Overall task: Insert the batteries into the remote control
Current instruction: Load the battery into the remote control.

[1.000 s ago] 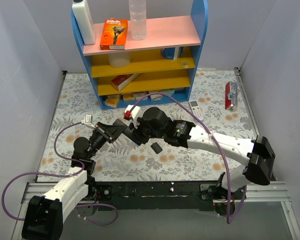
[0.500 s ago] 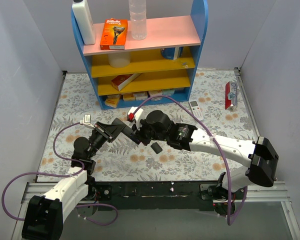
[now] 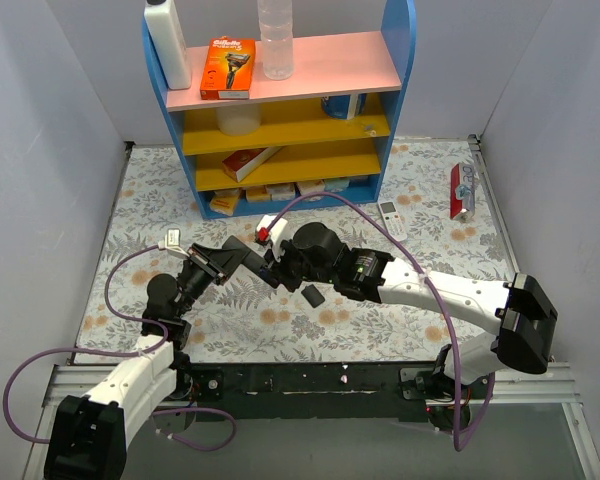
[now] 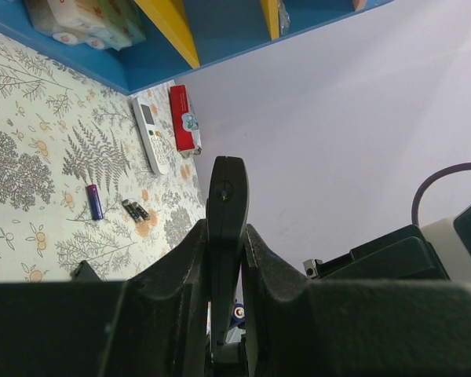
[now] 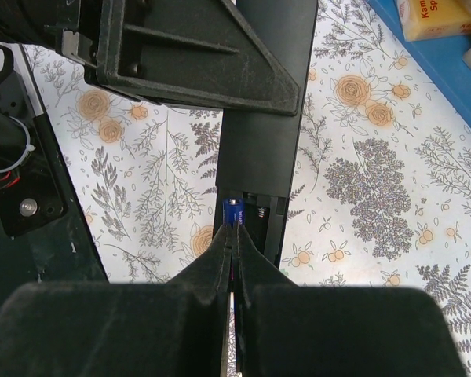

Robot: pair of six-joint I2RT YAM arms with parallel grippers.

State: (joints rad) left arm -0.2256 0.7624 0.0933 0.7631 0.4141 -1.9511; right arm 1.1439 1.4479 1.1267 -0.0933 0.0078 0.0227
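My left gripper [image 3: 238, 258] is shut on a black remote [image 5: 271, 118], seen edge-on between its fingers in the left wrist view [image 4: 226, 212]. The remote's back faces my right gripper, and its battery compartment [image 5: 276, 210] is open. My right gripper [image 5: 234, 236] is shut on nothing, its tips against a blue battery [image 5: 233, 214]. The battery's silvery tip is at the left slot of the compartment. A spring shows in the empty slot beside it. Another purple battery [image 4: 95, 202] lies on the floral mat. In the top view my right gripper [image 3: 277, 268] meets the remote's end.
A black battery cover [image 3: 313, 295] lies on the mat below the grippers. A white remote [image 3: 392, 218] and a red package [image 3: 462, 188] lie at the right. Two small dark pieces [image 4: 136, 210] lie near the loose battery. A blue shelf unit [image 3: 280, 110] stands behind.
My right wrist has shifted slightly right and turned a little, keeping the fingertips at the remote's end. The left arm has hardly moved.
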